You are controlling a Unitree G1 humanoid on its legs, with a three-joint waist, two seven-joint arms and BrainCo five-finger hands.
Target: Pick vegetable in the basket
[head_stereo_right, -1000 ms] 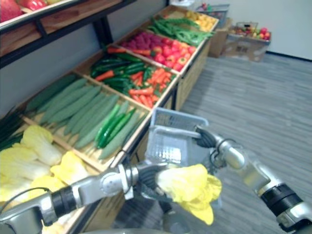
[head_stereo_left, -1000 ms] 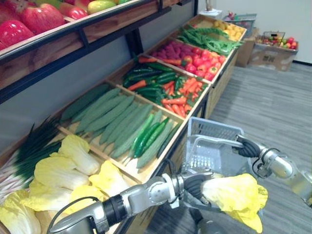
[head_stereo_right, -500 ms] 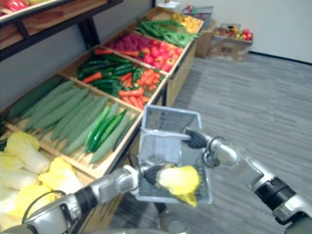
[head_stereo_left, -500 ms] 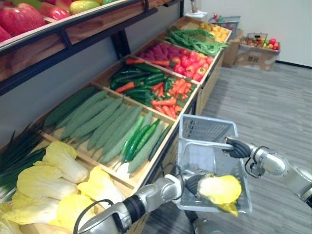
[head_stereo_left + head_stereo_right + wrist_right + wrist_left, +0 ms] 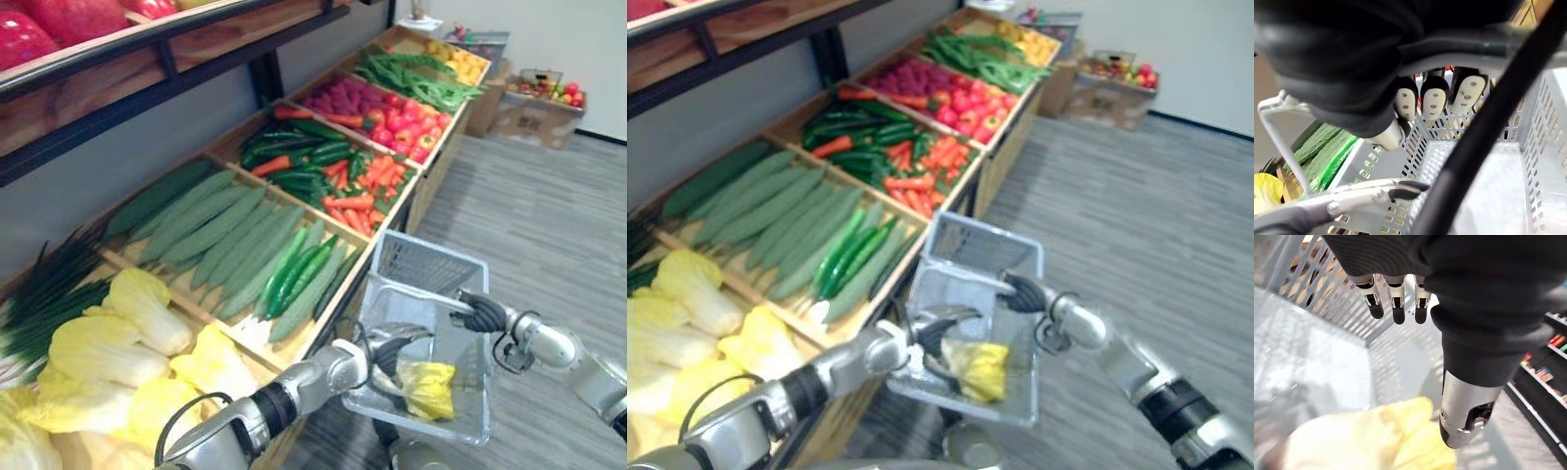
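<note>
Basket (image 5: pixel 431 266) hangs from my right hand (image 5: pixel 480 311) just off the counter's (image 5: pixel 434 176) front edge, beside the long green cucumbers (image 5: pixel 225 235). The right fingers (image 5: pixel 1432 100) are curled round the handle (image 5: pixel 416 290).

Contents: one yellow cabbage (image 5: pixel 428 389), lying on the basket floor toward the near wall.

My left hand (image 5: pixel 392 351) is inside the basket, just above the cabbage. Its fingers (image 5: pixel 1396 303) are straight and the thumb (image 5: pixel 1464 416) is apart, so it grips nothing. Cannot tell if the thumb brushes a leaf.

Counter bins: loose yellow cabbages (image 5: pixel 108 343) at the near end, then cucumbers, then peppers and carrots (image 5: pixel 333 176).

Change: a second ago my left hand gripped the cabbage at the basket's near rim. Now it is released and lying low in the basket. The right hand's hold is unchanged.
</note>
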